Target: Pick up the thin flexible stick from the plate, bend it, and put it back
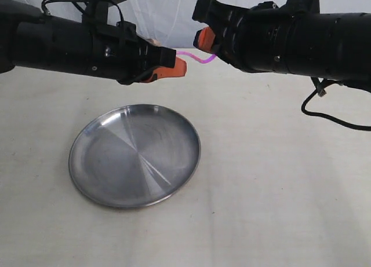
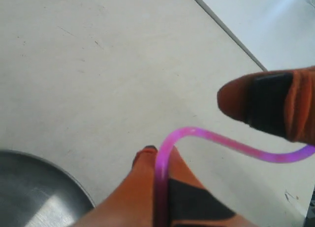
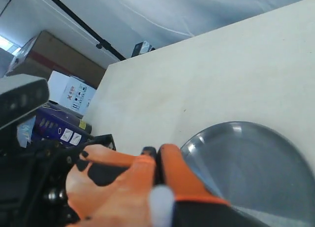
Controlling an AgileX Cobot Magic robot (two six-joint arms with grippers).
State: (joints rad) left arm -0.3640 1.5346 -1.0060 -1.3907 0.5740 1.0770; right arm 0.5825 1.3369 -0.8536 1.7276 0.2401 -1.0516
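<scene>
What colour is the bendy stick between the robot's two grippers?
The flexible stick is bright pink, and it shows best in the left wrist view.

Soft even light, fan-shaped glare on the plate [image 1: 134, 157], faint shadows, close orange fingers [image 3: 123, 187] blurred in wrist views

Counter [image 1: 290, 203]: pale cream, matte, with faint scuffs.
On it: plate [image 1: 134, 157], round shiny steel, lying flat, left of the middle in the exterior view.
</scene>
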